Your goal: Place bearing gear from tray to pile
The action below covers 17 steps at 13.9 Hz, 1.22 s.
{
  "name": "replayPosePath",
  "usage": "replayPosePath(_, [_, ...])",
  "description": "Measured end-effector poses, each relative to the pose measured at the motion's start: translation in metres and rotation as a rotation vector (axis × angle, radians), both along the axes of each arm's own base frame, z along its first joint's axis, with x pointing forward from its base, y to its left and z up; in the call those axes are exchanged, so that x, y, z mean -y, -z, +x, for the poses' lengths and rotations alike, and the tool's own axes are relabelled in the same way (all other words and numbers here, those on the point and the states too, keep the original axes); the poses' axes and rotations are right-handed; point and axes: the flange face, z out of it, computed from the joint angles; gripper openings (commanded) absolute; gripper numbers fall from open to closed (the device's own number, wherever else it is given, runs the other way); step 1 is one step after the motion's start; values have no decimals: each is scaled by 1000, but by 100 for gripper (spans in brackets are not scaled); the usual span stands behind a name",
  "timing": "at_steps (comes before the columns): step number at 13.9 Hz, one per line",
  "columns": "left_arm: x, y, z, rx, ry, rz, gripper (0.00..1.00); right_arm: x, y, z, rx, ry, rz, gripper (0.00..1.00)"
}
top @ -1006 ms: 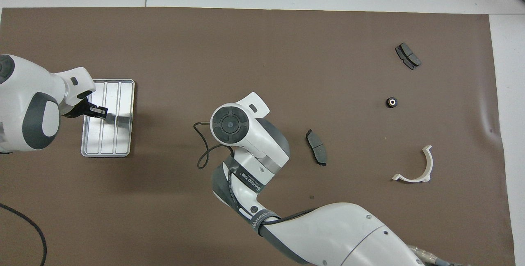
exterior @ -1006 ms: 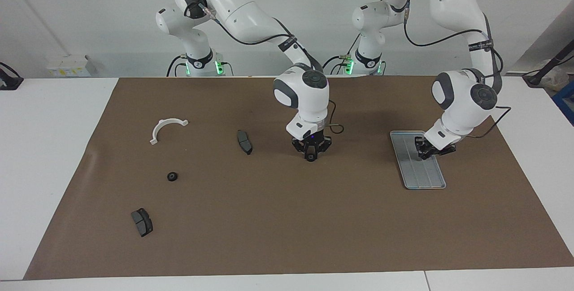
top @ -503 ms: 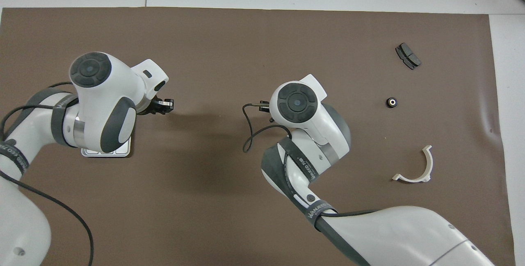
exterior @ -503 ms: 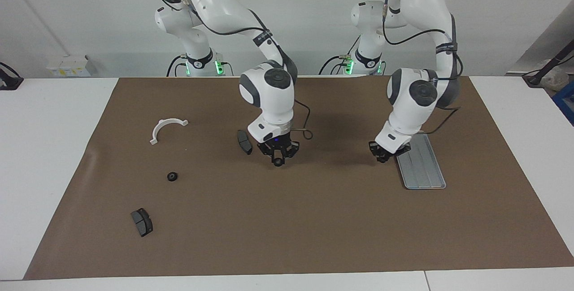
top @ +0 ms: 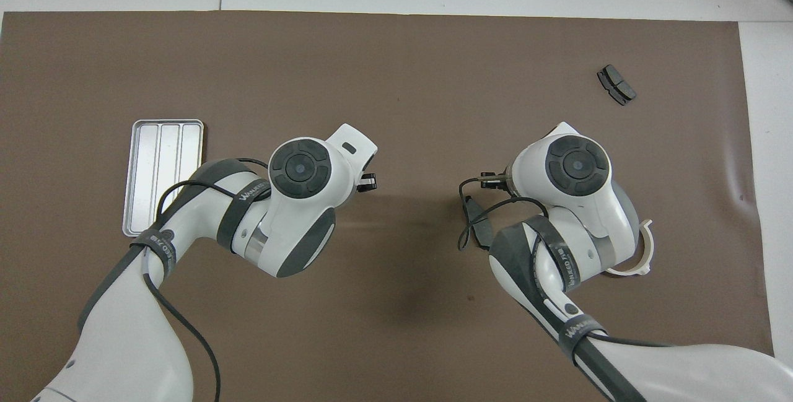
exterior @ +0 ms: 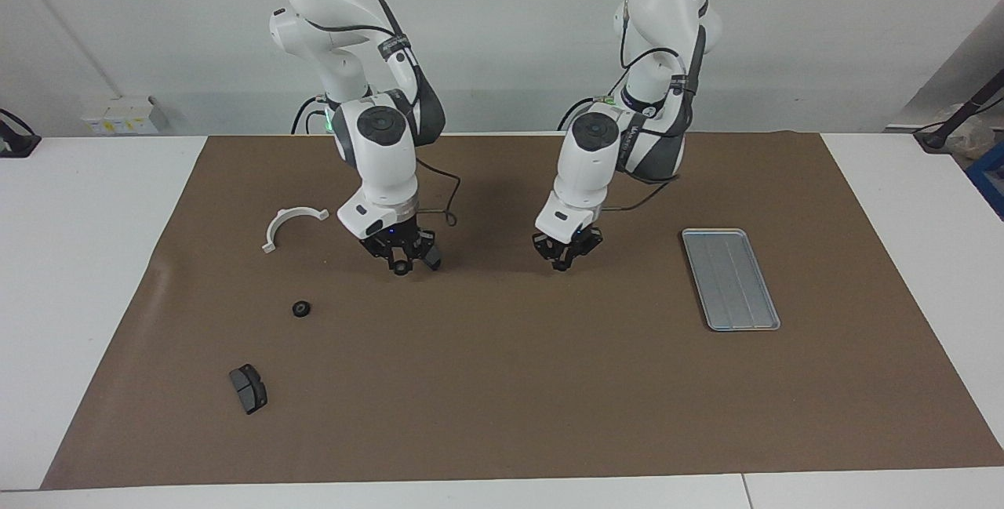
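Bearing gear point(exterior: 300, 309) is lying in the pile point(exterior: 292, 225), at eight o'clock from the nearer right gripper point(exterior: 401, 266) in the facing view. Left gripper point(exterior: 566, 262) is hovering pinched together; right is hovering mostly closed.

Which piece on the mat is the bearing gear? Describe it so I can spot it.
Start at the brown mat and go to the right arm's end, where the loose parts lie. Between the white curved bracket and the dark brake pad sits the bearing gear: small, black and round, unlike its neighbours.
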Motion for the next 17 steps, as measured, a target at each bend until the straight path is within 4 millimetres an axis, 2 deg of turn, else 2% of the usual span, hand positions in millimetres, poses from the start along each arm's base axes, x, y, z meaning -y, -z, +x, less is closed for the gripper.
replayPosePath(1, [6, 2, -5, -3, 9, 2, 24, 17, 8, -2, -7, -11, -2, 0])
replayPosePath(3, [11, 6, -9, -9, 20, 5, 80, 49, 22, -7, -29, -16, -9, 3])
replayPosePath(4, [12, 7, -11, -11, 23, 7, 100, 59, 27, -10, -35, -12, -10, 28])
replayPosePath(5, [13, 7, -12, -12, 25, 7, 100, 66, 31, -13, -34, -3, -9, 86])
replayPosePath(6, [13, 7, -12, -11, 25, 7, 100, 70, 32, -14, -37, 4, -9, 100])
replayPosePath(9, [11, -6, -1, 15, 11, -7, 100, 66, 22, -11, -19, 1, -4, 100])
replayPosePath(10, [4, -18, 11, 33, -9, -16, 100, 59, 14, -8, -14, -3, -1, 100])
replayPosePath(11, [-11, -35, 27, 45, -42, -18, 100, 48, 5, -5, -9, -2, 8, 100])
replayPosePath(12, [-35, -59, 45, 44, -76, -9, 100, 32, -3, -3, 0, 11, 27, 100])
replayPosePath(14, [-102, -123, 76, 38, -95, 23, 100, -6, -17, -2, 16, 48, 67, 100])
replayPosePath(16, [-167, -180, 86, 16, -69, 57, 100, -47, -24, 0, 27, 80, 89, 100])
replayPosePath(17, [-196, -197, 85, 1, -42, 71, 100, -68, -26, 1, 30, 99, 98, 100])
